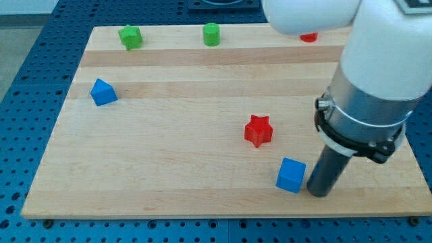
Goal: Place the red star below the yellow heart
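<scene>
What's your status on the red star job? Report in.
My tip beside blue cube, at its right. Red star untouched, up-left. Yellow heart not visible.

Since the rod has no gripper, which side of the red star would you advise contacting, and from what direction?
No yellow heart shows, so direction is a guess. My tip sits beside the blue cube, toward the view's bottom right of the red star. I would meet a notch between two star points, not one point, likely limiting spin.

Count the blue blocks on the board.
2. One blue block sits near the view's left edge; a blue cube lies at bottom right, just left of my tip. The arm may hide others.
</scene>
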Robot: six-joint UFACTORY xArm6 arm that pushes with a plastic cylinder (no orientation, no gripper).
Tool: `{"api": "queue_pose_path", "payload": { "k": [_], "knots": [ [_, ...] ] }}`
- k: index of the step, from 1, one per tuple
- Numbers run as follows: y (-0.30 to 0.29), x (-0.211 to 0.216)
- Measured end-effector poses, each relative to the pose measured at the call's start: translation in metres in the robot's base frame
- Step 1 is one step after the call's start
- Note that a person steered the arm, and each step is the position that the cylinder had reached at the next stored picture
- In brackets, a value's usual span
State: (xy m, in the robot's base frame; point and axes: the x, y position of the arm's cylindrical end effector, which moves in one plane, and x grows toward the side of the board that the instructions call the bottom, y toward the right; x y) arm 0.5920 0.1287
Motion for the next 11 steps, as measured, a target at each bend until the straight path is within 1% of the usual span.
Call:
{"api": "queue_pose_path", "payload": {
  "k": [2, 3, 4, 5, 6, 8, 11],
  "knots": [
    [-0.031, 0.0],
    [-0.03, 0.0],
    [0.002, -0.004],
    [-0.003, -0.012],
    [-0.019, -0.012],
    [-0.035, -0.011],
    [-0.098, -0.011]
  ]
}}
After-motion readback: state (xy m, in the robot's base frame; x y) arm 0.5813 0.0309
